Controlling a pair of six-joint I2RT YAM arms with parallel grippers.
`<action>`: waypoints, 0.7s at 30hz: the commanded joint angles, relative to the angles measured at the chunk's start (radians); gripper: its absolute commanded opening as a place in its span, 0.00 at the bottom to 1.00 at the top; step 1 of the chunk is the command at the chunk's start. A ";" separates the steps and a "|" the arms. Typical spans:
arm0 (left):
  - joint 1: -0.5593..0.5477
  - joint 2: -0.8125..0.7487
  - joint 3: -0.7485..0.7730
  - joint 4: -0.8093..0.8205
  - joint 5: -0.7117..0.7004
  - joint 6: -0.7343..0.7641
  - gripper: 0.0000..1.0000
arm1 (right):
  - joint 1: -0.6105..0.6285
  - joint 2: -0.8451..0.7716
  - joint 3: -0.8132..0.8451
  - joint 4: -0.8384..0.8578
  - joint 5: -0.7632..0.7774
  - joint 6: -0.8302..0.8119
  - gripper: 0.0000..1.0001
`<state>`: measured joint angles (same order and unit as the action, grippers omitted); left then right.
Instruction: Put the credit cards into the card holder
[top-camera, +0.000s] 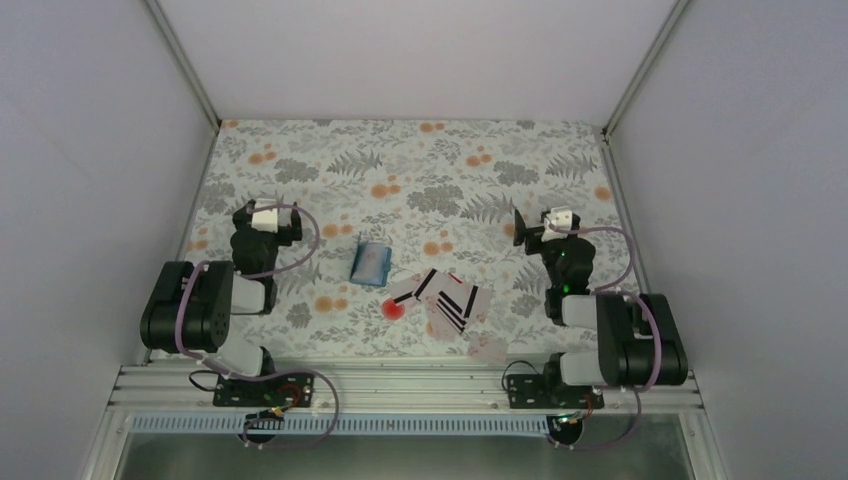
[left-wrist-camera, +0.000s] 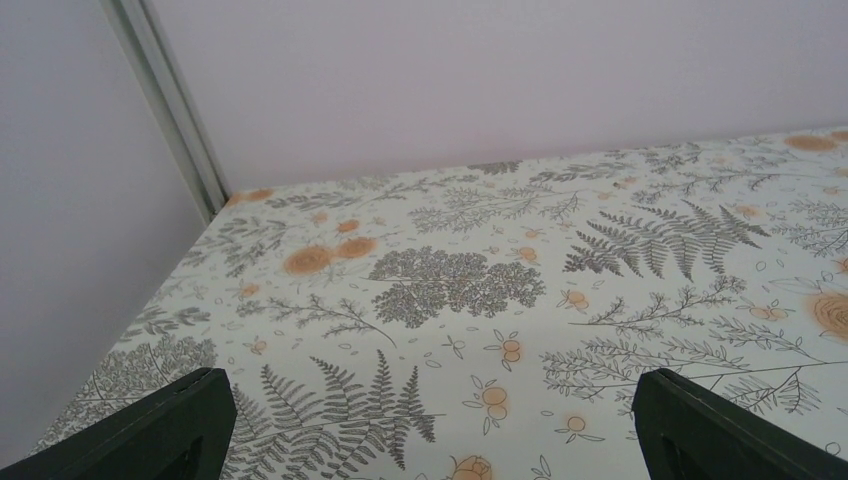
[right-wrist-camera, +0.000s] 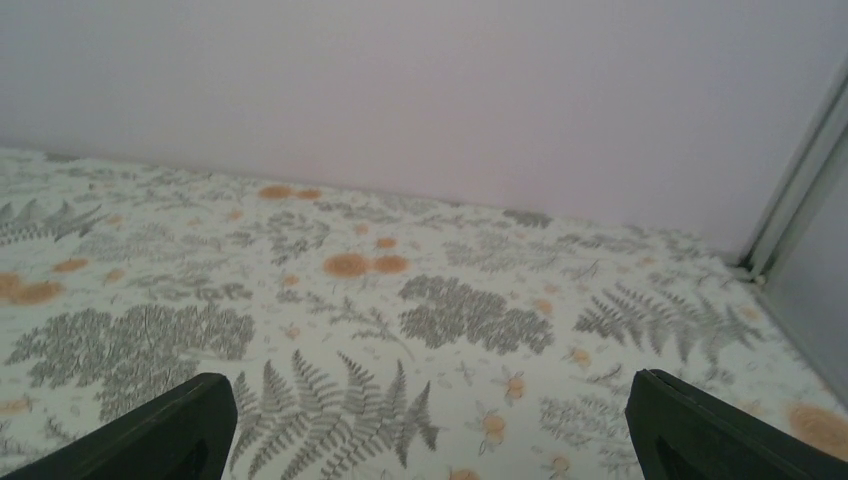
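Fern-and-flower tablecloth (top-camera: 400, 170), enclosed by pale walls. Blue card holder (top-camera: 371, 263): laid flat near the centre, touched by nothing. Credit cards (top-camera: 447, 300): scattered overlapping just right of it, one set apart towards the near edge. Left gripper (left-wrist-camera: 432, 425) and right gripper (right-wrist-camera: 430, 420): spread wide, nothing held, positioned at opposite sides.

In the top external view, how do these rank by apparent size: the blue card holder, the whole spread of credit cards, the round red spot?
Largest: the spread of credit cards.
Then the card holder.
Smallest: the red spot.
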<state>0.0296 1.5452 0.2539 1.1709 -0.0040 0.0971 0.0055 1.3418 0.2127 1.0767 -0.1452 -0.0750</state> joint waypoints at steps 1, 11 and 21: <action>-0.002 0.008 -0.004 0.060 0.025 0.009 1.00 | -0.004 0.111 0.007 0.141 -0.052 0.003 0.99; -0.007 0.007 -0.003 0.059 0.019 0.012 1.00 | -0.007 0.169 0.047 0.125 -0.035 0.014 0.99; -0.013 0.006 -0.007 0.059 0.010 0.016 1.00 | -0.031 0.176 0.098 0.041 -0.007 0.066 0.99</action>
<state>0.0193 1.5459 0.2539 1.1805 -0.0036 0.1020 -0.0139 1.5116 0.2897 1.1213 -0.1722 -0.0334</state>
